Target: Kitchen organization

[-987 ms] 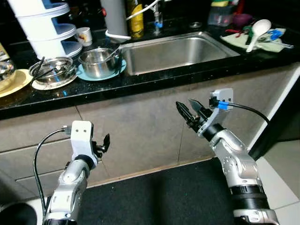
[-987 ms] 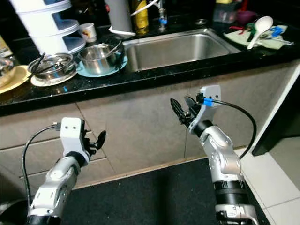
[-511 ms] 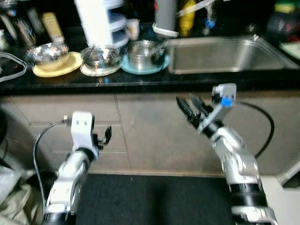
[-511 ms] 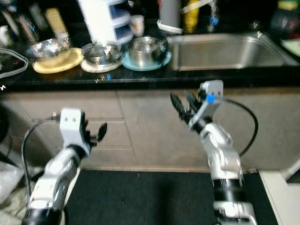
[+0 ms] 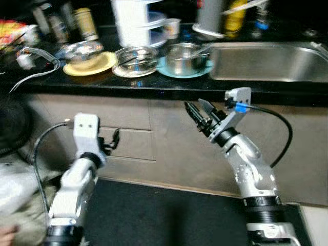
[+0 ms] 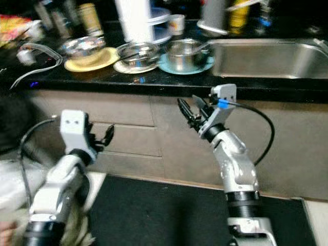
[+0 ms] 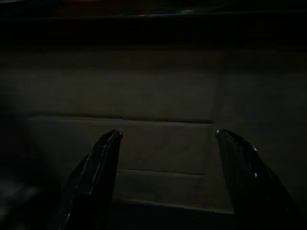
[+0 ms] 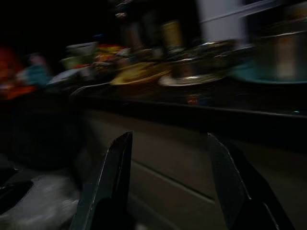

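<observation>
On the black counter [image 5: 154, 89] stand a steel pot on a teal plate [image 5: 182, 59], a steel bowl on a white plate [image 5: 134, 57], and a steel bowl on a yellow plate [image 5: 84, 55]. A steel sink [image 5: 266, 59] lies to their right. My right gripper [image 5: 199, 114] is open and empty, held below the counter edge before the cabinet front. My left gripper [image 5: 114, 141] is lower, in front of the drawers, open with nothing between its fingers [image 7: 103, 167]. The right wrist view looks along the counter past the open fingers [image 8: 110, 182].
A white stacked container [image 5: 134, 20], a cup [image 5: 171, 26], bottles [image 5: 84, 23] and a grey cylinder [image 5: 210, 15] stand at the back of the counter. A white cable [image 5: 31, 66] lies at the counter's left. Grey cabinet drawers [image 5: 128, 143] face me. A black mat [image 5: 164, 215] covers the floor.
The whole picture has shifted right: the camera has turned left along the counter, bringing the yellow plate and left clutter into view. Both grippers keep their open pose.
</observation>
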Motion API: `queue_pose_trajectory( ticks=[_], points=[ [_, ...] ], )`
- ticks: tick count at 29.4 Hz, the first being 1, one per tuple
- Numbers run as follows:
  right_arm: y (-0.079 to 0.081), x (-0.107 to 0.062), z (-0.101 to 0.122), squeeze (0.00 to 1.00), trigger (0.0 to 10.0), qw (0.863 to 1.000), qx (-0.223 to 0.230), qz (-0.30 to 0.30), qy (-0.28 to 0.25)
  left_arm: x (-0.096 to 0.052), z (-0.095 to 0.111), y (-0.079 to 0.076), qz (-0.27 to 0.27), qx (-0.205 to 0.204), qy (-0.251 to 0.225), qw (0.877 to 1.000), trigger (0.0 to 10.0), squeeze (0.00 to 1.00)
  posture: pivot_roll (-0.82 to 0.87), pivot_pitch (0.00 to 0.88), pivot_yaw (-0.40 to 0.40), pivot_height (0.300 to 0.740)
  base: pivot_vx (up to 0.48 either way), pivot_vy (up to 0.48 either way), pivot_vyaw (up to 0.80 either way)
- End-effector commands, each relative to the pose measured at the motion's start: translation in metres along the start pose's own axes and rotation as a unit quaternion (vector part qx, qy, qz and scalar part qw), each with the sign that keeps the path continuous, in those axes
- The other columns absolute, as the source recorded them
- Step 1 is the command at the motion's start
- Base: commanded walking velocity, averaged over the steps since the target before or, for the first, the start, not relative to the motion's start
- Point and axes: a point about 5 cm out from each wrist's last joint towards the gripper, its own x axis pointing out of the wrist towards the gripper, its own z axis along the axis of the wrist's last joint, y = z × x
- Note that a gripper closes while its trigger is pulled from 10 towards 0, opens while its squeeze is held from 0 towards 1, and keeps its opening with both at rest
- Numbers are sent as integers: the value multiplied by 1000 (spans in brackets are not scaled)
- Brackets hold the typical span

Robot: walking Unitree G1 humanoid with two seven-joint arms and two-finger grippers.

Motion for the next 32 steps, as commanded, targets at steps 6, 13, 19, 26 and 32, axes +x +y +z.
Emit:
queue_pose_trajectory(
  ticks=[6, 13, 19, 26, 32],
  points=[
    [1, 3, -1, 0, 10000, 1000, -14, -9, 11, 1, 5, -2, -12, -4, -5, 1000, 10000, 0, -36, 0, 47, 740, 0, 0, 79],
    [2, 6, 5, 0, 10000, 1000, 4, -17, -8, 3, 12, -4, -23, -6, -21, 1000, 10000, 0, -39, 0, 47, 740, 228, 0, 0],
    [5, 10, 14, 0, 10000, 996, 81, -11, -41, 4, 25, -14, -48, -16, -43, 998, 10000, 0, -33, 0, 46, 740, 361, 0, -105],
    [10, 13, 21, 0, 10000, 993, 103, 7, -56, 6, 43, -32, -85, -20, -73, 993, 10000, 0, -35, 0, 47, 740, 368, 0, -800],
    [11, 14, 23, 0, 10000, 994, 96, 7, -59, 6, 50, -36, -96, -17, -82, 992, 10000, 0, -34, 0, 46, 740, 369, 0, 0]
  ],
)
